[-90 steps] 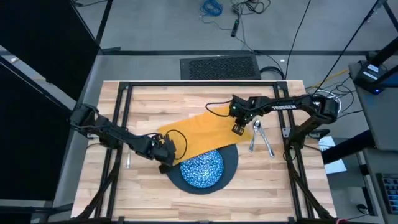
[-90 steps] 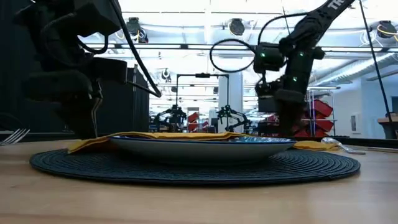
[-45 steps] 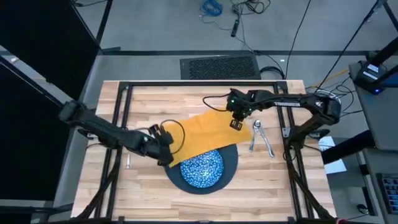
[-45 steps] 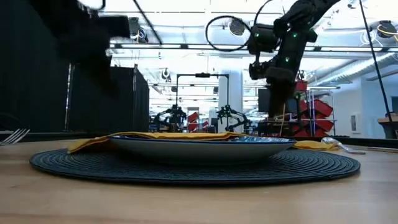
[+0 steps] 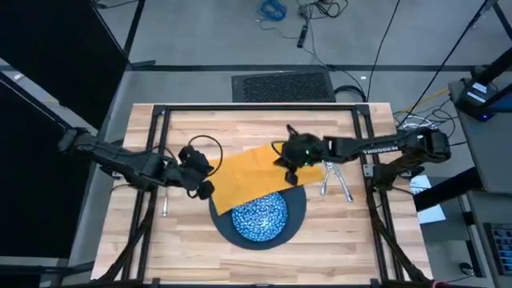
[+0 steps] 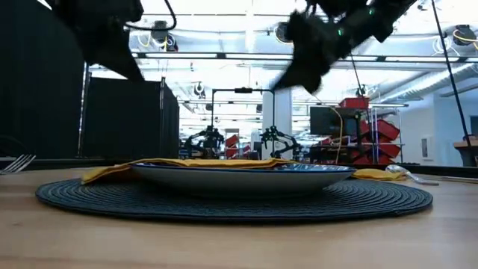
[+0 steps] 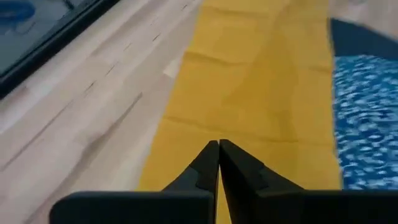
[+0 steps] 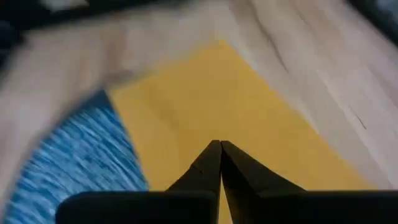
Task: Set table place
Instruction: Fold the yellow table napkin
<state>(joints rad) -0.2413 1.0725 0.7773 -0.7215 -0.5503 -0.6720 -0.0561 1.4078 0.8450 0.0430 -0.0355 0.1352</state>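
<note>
High view: the napkin [image 5: 252,176] lies slantwise on the table [image 5: 240,128], its lower edge lying over the speckled dish [image 5: 260,216], which sits on the dark round placemat [image 5: 298,210]. The spoon [image 5: 331,166] and knife [image 5: 344,186] lie just right of the placemat, and the fork [image 5: 165,206] rests well off to the left near the frame. The left gripper [image 5: 204,189] hangs above the napkin's left end and the right gripper [image 5: 290,178] above its right part, near the placemat's rim.

In both wrist views the fingers meet at the tips with nothing between them, so both grippers are closed and empty, raised over the yellow cloth [image 7: 249,81].

The step in hand looks like placing the napkin, which lies over the dish. To do it well, each gripper should open before descending and pinch only the cloth at a free edge away from the dish. The pull should run low and flat, away from the placemat, so the dish does not tip or slide. Moving both ends together would keep the cloth from bunching, and the right arm should stay clear of the spoon and knife.
</note>
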